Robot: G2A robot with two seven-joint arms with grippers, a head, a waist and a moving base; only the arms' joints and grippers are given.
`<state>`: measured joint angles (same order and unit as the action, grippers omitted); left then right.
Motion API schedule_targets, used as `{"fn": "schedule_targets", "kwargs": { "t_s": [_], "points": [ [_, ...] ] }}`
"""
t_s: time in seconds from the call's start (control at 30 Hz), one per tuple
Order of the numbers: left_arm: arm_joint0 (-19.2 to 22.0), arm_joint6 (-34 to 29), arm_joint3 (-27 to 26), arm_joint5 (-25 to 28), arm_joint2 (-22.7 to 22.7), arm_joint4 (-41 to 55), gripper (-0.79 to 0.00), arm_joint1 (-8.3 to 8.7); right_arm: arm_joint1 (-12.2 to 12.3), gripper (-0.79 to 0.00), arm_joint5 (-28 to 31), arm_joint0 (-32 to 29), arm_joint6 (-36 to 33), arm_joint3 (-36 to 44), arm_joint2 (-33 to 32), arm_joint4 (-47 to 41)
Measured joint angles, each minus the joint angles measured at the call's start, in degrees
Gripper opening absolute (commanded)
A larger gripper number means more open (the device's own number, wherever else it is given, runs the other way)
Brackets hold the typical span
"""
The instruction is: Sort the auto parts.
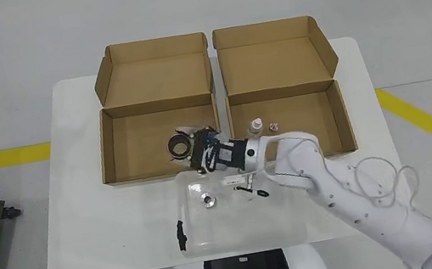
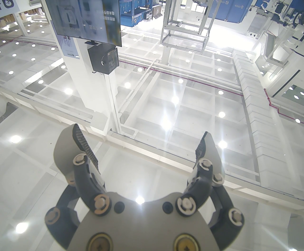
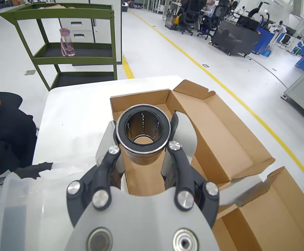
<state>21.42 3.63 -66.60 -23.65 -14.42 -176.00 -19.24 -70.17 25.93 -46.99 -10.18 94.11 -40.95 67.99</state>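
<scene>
My right gripper (image 3: pixel 143 133) is shut on a black and metal cylindrical bearing (image 3: pixel 143 136) and holds it over the near right corner of the left cardboard box (image 1: pixel 137 152). From above, the same bearing (image 1: pixel 177 145) shows just inside that box, ahead of the right gripper (image 1: pixel 188 146). The right cardboard box (image 1: pixel 316 113) holds two small parts (image 1: pixel 259 125) near its left wall. My left gripper (image 2: pixel 142 145) is open with nothing between its fingers and points up at the ceiling.
A clear plastic tray (image 1: pixel 193 229) at the table's front edge holds a small metal part (image 1: pixel 205 199). Both boxes have their lids folded back. The white table (image 1: pixel 81 200) is bare to the left. A green shelf cart (image 3: pixel 71 42) stands to the left of the table.
</scene>
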Motion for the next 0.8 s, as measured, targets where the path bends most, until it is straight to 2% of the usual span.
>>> {"fn": "schedule_targets", "kwargs": {
  "t_s": [0.4, 0.8],
  "points": [
    [0.0, 0.0, 0.0, 0.0, 0.0, 0.0, 0.0, 0.0, -6.6, -0.785, -2.9, 9.92, -3.95, -13.13, 9.29, -2.0],
    [0.0, 0.0, 0.0, 0.0, 0.0, 0.0, 0.0, 0.0, -13.03, -0.785, -3.78, 15.51, -6.39, -25.05, 14.93, -3.72]
  ]
}}
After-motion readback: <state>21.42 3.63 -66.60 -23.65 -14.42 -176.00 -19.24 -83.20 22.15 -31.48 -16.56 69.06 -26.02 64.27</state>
